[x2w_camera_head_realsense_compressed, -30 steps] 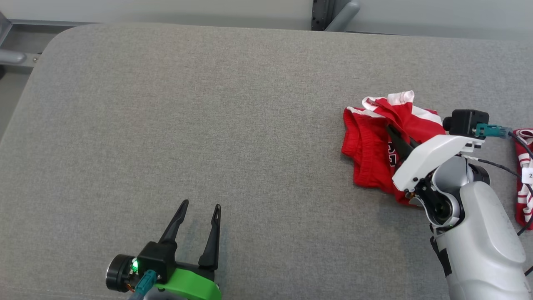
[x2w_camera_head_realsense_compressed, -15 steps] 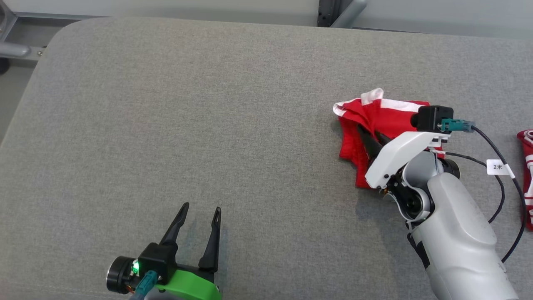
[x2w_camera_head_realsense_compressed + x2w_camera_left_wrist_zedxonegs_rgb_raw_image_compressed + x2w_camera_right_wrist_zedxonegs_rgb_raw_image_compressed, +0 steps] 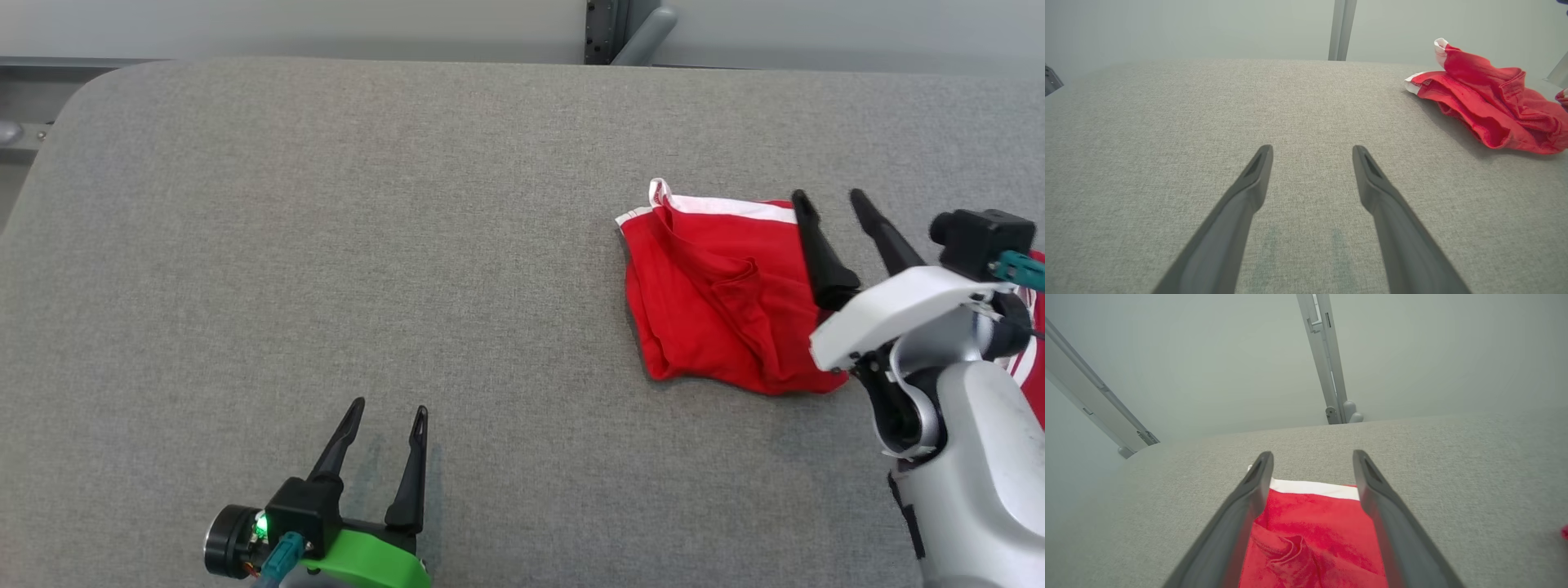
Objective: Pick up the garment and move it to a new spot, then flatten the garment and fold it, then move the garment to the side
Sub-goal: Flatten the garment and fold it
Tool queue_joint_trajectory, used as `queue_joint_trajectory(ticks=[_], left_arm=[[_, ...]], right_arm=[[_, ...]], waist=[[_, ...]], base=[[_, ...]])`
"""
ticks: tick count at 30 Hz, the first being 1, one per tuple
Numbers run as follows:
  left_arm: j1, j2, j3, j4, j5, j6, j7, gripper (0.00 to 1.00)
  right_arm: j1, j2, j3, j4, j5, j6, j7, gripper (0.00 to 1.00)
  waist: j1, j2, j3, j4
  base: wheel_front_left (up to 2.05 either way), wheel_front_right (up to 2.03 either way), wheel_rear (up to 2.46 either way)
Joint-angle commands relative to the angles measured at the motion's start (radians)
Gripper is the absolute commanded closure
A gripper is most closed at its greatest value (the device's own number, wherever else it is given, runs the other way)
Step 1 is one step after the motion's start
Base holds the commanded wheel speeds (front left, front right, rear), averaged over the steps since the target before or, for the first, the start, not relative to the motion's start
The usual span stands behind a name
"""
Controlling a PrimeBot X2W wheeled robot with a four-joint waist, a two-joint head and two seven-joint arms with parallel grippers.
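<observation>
The garment point(image 3: 714, 294) is red cloth with a white band along its far edge, lying rumpled on the grey table point(image 3: 408, 229) toward the right. It also shows at the upper right of the left wrist view, garment point(image 3: 1486, 102), and between the fingers in the right wrist view, garment point(image 3: 1314, 539). My right gripper point(image 3: 829, 198) stands open above the garment's right edge, holding nothing. My left gripper point(image 3: 388, 408) rests open near the front edge at the lower left, far from the cloth, with bare table between its fingers point(image 3: 1249, 192).
Another red and white piece of cloth point(image 3: 1030, 359) peeks out behind my right arm at the far right. A metal post point(image 3: 620, 33) rises behind the table's far edge. The table's rounded left corner point(image 3: 73, 98) is at the upper left.
My right gripper has let go of the garment, opened and drawn back to the right. The garment now lies spread lower on the table. The head camera has also shifted.
</observation>
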Motion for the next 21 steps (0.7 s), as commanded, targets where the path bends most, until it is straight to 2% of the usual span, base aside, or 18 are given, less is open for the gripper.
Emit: queue_joint_trajectory(ticks=[1, 2, 4, 9, 17, 21], left_arm=[[0.012, 0.001, 0.003, -0.006, 0.000, 0.004, -0.002, 0.00], [0.012, 0.001, 0.003, -0.007, -0.001, 0.003, -0.002, 0.00], [0.010, 0.001, 0.001, -0.009, 0.000, 0.001, -0.002, 0.00], [-0.011, 0.001, -0.005, -0.010, 0.008, -0.008, -0.002, 0.00], [-0.048, 0.001, -0.010, -0.001, 0.017, -0.019, -0.002, 0.00], [-0.057, 0.001, -0.009, 0.004, 0.013, -0.021, -0.002, 0.00]], right_arm=[[0.041, -0.010, -0.046, -0.034, -0.025, 0.000, -0.023, 0.13], [0.052, -0.027, -0.068, -0.044, -0.045, 0.000, -0.033, 0.51], [0.073, -0.046, -0.109, -0.043, -0.082, 0.000, -0.056, 1.00], [0.071, -0.061, -0.119, 0.041, -0.140, 0.000, -0.120, 1.00], [-0.045, -0.100, 0.002, 0.278, -0.211, 0.000, -0.310, 1.00], [-0.084, -0.108, 0.038, 0.371, -0.215, 0.000, -0.359, 1.00]], waist=[[0.0000, 0.0000, 0.004, -0.008], [0.0000, 0.0000, 0.006, -0.009], [0.0000, 0.0000, 0.013, -0.012], [0.0000, 0.0000, 0.046, -0.008], [0.0000, 0.0000, 0.104, 0.022], [0.0000, 0.0000, 0.113, 0.046]], base=[[0.00, 0.00, 0.00], [0.00, 0.00, 0.00], [0.00, 0.00, 0.00], [0.00, 0.00, 0.00], [0.00, 0.00, 0.00], [0.00, 0.00, 0.00]])
